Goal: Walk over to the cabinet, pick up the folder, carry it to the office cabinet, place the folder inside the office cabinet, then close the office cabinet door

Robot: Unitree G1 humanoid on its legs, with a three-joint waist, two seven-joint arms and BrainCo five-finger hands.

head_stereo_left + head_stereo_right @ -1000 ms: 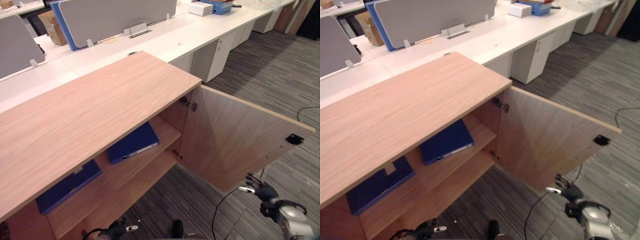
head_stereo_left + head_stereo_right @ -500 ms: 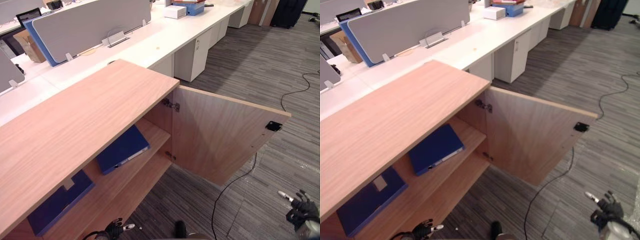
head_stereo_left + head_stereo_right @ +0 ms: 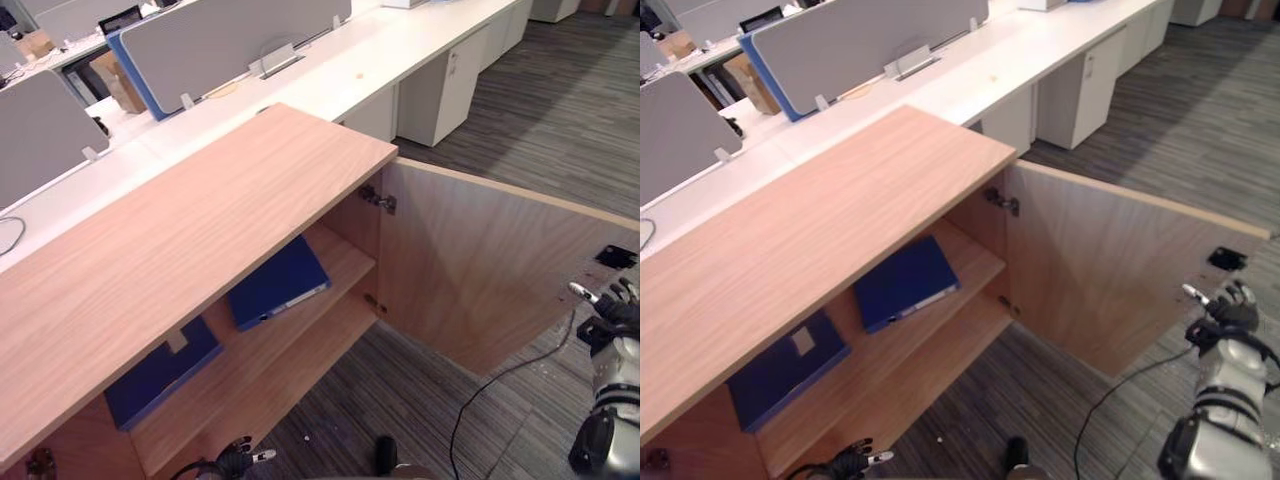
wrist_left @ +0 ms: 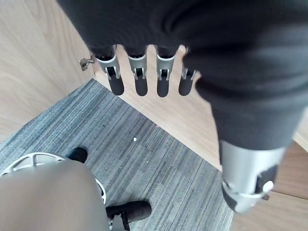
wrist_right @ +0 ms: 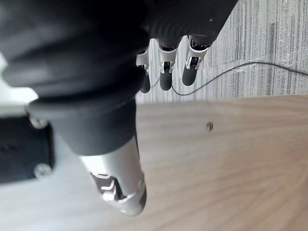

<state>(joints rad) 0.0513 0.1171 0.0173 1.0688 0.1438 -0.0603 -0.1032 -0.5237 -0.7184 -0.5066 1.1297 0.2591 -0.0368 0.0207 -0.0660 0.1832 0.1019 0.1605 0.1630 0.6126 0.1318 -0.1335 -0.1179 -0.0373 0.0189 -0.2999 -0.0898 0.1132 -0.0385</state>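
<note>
Two blue items lie on the shelf inside the office cabinet. The folder nearer the right hand lies askew, and a second folder lies farther from it. Which one is the task's own cannot be told. Neither hand holds anything, so the placing step is judged complete.

Change: the right hand hung low a second ago, beneath the lower edge of the door. It now stands raised at the door's free edge, just below the black latch plate. Its fingers are extended and relaxed, grasping nothing. Contact with the door cannot be confirmed. The door stands at about the same wide angle as before. The head camera has shifted meanwhile, so the cabinet's apparent drift is not motion.

The left hand hangs low before the cabinet base with its fingers straight and released. The folder is above and beyond it.

Meaning: the closing step appears to be starting. The right hand probably needs the door's outer face in order to push the door toward the hinge. The fingers could get caught at the closing edge.
</note>
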